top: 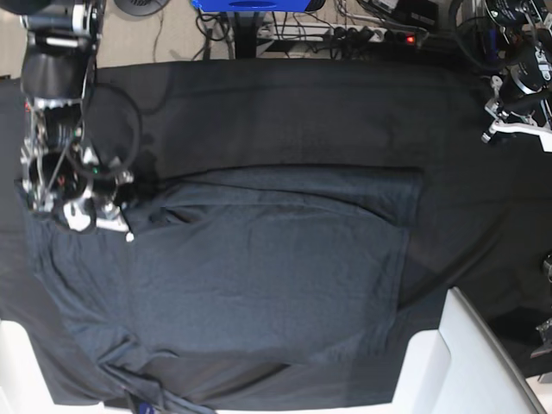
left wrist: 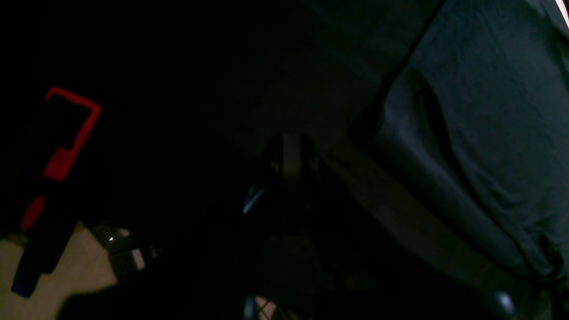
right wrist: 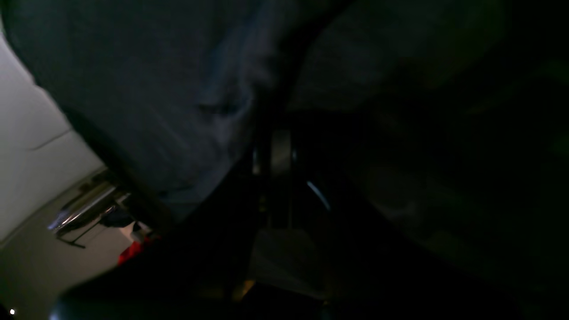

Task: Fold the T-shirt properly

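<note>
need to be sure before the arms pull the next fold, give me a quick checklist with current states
1. Right gripper shut at the T-shirt edge: ok.
2. Cloth actually pinched in the right gripper: cannot tell, wrist view too dark.
3. Left gripper shut: ok.
4. Left gripper holding the T-shirt: no, well away from it in base view.
5. T-shirt body lying flat on the black table cloth: ok, slight wrinkles.

robotics lab: cabled power strip [top: 379,34]
</note>
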You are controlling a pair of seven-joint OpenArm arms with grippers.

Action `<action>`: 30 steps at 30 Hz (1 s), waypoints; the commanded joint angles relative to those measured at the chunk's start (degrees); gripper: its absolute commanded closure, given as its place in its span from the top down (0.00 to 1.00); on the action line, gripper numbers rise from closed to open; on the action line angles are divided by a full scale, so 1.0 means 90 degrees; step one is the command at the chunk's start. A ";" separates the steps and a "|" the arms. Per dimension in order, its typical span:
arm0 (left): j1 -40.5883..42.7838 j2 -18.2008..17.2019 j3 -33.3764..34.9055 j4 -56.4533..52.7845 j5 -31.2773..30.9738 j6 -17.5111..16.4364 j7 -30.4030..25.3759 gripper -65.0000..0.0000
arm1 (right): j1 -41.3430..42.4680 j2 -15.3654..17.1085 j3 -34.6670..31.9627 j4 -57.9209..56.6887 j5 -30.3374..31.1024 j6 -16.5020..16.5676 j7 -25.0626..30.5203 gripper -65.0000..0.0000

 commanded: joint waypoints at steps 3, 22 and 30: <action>0.0005 -0.0083 -0.0041 0.0069 -0.0070 -0.0054 -0.0090 0.00 | 0.0295 0.0056 0.0023 0.0004 0.0088 0.0036 -0.0002 0.00; -0.0043 -0.0093 -0.0011 0.0049 -0.0070 -0.0054 -0.0090 0.00 | 0.1076 0.0144 -0.0006 -0.0055 0.0078 0.0612 0.0926 0.00; -0.0043 -0.0083 0.0028 0.0098 0.0320 -0.0054 -0.0090 0.00 | 0.0558 0.1024 -0.0397 0.0785 0.0117 -0.0218 -0.0382 0.00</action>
